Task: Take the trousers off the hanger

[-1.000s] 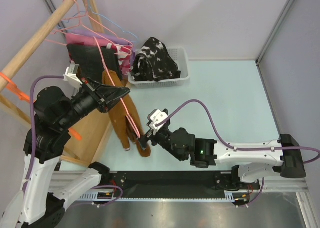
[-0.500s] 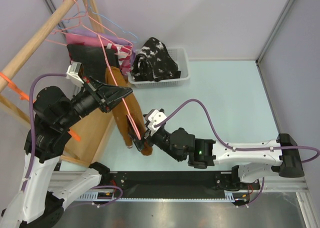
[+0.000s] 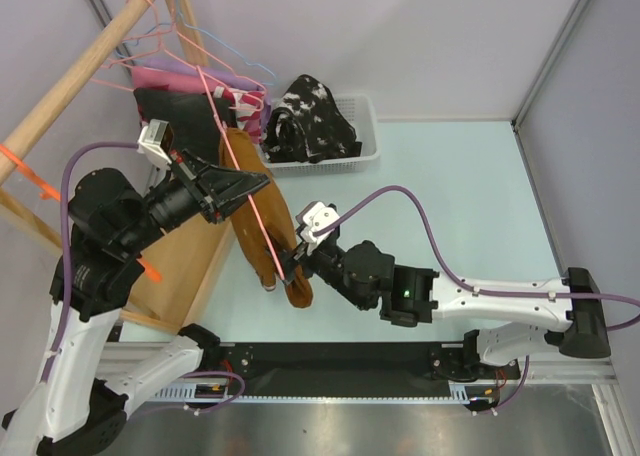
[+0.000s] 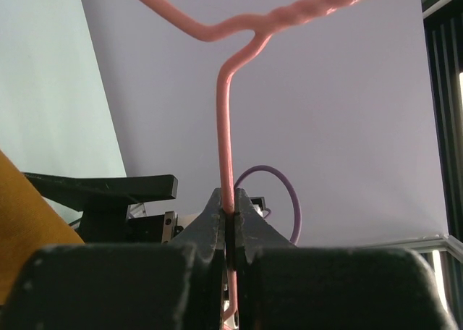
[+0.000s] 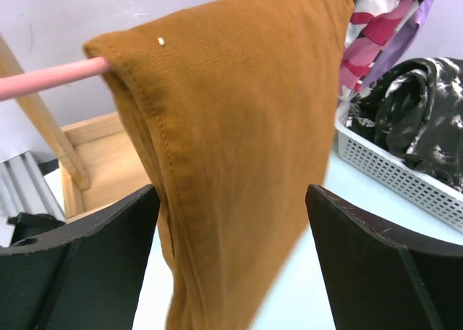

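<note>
rust-brown trousers (image 5: 239, 127) draped over pink hanger (image 4: 226, 127), left fingers (image 4: 210, 225) clamped tight on hanger shoulder, right fingers (image 5: 79, 265) spread wide around trousers below hanger, black-white pair (image 3: 305, 116) in basket (image 3: 365, 151) beyond hanger

No readable text, label, brand, number or sign appears anywhere.

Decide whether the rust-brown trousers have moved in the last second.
Yes. The rust-brown trousers swung rightward, their top now nearer the white basket.
</note>
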You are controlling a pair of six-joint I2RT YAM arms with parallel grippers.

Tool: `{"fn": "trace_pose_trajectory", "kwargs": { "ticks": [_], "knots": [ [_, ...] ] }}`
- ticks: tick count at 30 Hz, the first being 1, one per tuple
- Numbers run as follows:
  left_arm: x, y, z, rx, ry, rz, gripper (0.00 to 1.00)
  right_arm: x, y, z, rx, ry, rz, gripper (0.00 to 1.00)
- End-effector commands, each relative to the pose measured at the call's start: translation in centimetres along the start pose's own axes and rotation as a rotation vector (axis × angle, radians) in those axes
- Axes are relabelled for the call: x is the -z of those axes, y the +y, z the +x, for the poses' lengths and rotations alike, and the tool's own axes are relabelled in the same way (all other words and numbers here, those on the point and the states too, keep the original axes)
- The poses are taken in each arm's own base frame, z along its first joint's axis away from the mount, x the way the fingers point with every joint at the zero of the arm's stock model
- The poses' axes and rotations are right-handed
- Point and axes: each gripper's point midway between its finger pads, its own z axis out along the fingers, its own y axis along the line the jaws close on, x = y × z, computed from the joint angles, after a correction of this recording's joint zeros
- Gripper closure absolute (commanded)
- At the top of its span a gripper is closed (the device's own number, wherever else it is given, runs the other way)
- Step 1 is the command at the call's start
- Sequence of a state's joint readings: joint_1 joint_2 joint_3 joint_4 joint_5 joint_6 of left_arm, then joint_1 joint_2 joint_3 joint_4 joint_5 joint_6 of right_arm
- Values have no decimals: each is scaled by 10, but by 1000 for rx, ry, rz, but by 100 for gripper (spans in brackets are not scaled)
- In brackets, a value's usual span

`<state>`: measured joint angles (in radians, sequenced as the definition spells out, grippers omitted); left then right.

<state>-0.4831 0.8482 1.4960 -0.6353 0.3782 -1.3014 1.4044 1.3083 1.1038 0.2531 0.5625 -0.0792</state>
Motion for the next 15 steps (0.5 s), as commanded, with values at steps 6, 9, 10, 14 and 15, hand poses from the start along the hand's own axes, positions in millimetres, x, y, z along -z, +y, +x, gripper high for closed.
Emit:
{"fn": "trace_pose_trajectory", "kwargs": {
  "ticks": [6,9,10,14,15],
  "knots": [
    [30,-81,0,-138,-26,292,100,9,1,-34,-37,-64,-86,11],
    [30,-82,0,-140,-22,295,100,10,4,-34,-43,-59,-103,10],
    [30,-82,0,-140,-21,295,100,11,5,-33,-44,-55,-109,10],
    [29,-83,1,-140,-16,300,100,17,4,-24,-50,-32,-110,9],
    [28,-84,1,-139,-13,300,100,18,3,-19,-47,-24,-106,9]
  ]
}}
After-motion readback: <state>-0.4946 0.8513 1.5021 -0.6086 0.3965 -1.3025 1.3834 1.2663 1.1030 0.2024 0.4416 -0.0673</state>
